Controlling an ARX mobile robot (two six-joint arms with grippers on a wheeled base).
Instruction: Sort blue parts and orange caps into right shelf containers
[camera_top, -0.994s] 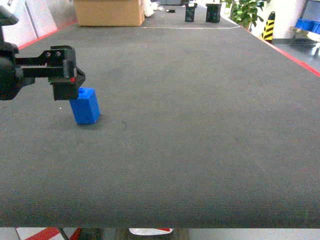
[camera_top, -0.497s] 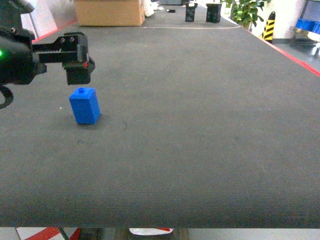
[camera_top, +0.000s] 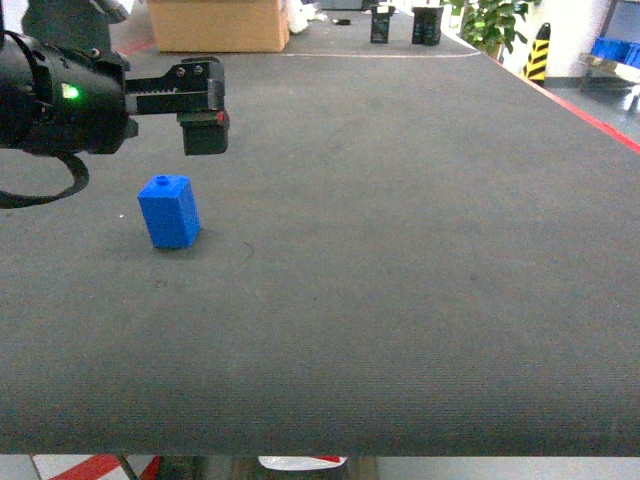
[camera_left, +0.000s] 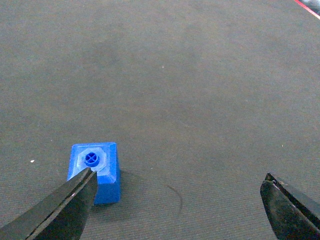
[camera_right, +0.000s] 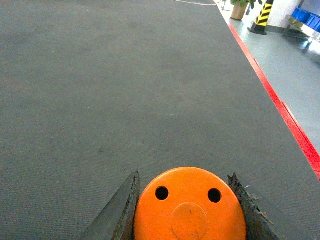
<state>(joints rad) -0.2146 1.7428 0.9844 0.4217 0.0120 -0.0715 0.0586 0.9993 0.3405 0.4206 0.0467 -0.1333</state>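
Plastic, stiff and probably light — the blue block stands on the counter under the spread left claw; grip its flat sides — the right claw pinches an orange cap.

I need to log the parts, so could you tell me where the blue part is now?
The blue part stands upright on the left of the grey mat in the head view, below the open left gripper.

No text, label, brand or number can be read on anything in these views.
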